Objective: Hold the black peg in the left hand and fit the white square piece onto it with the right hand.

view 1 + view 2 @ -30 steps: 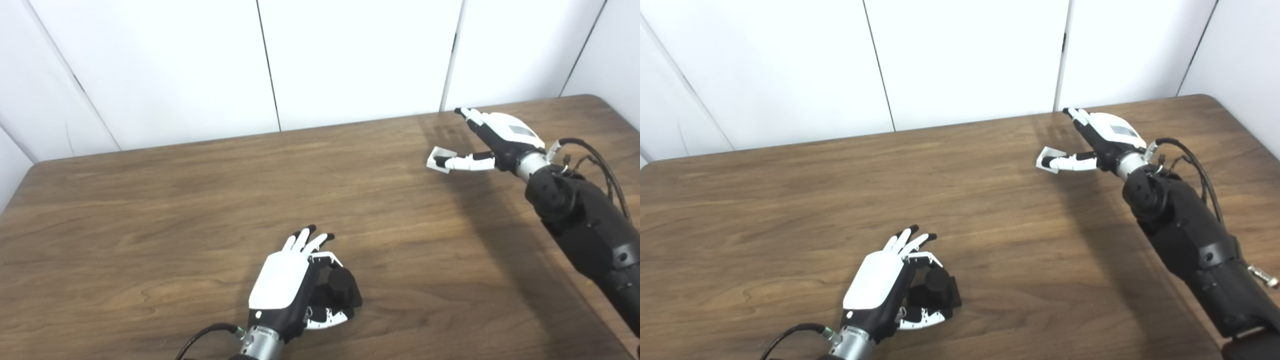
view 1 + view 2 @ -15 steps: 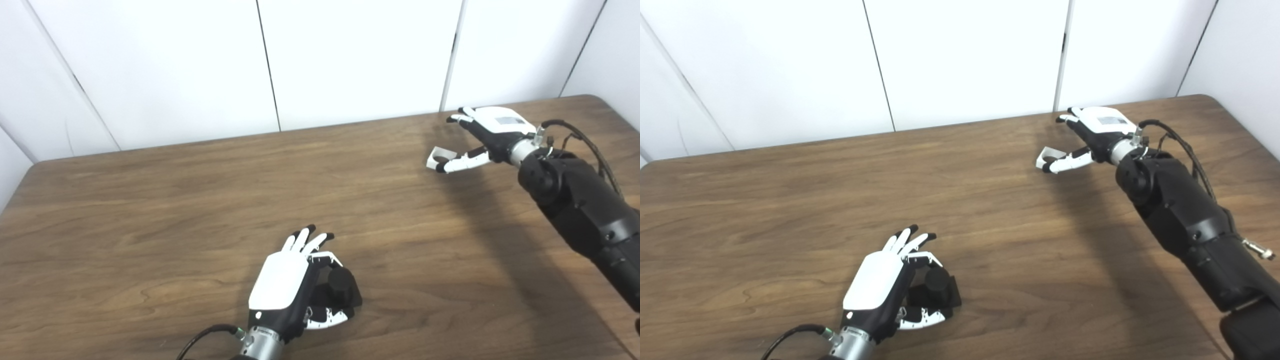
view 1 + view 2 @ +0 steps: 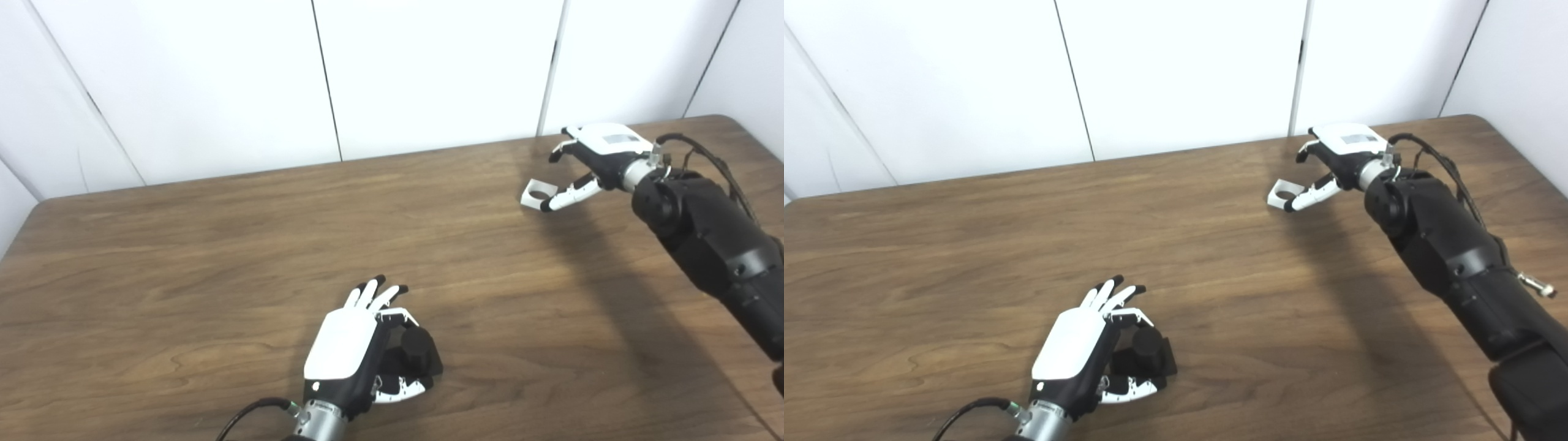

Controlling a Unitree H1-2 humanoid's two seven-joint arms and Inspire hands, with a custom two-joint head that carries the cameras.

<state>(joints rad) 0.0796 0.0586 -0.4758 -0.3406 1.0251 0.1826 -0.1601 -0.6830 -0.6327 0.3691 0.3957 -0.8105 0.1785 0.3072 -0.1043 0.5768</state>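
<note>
The black peg (image 3: 418,346) stands upright on its black square base near the table's front edge. My left hand (image 3: 344,354) lies beside it, its thumb and one finger closed against the base and the other fingers stretched forward. The white square piece (image 3: 535,195), with a round hole, lies flat on the table at the far right. My right hand (image 3: 599,154) hovers just right of it, palm down, fingers curled and apart. The thumb tip is at the piece's right edge. The right hand holds nothing.
The brown wooden table (image 3: 184,257) runs to white wall panels at the back. Its right edge and rounded far right corner (image 3: 735,119) are close to my right arm (image 3: 704,245). A cable (image 3: 257,407) trails from my left wrist.
My right hand has turned a little and curled its fingers slightly beside the white piece, the forearm swinging further back. The piece, the peg and my left hand have not moved.
</note>
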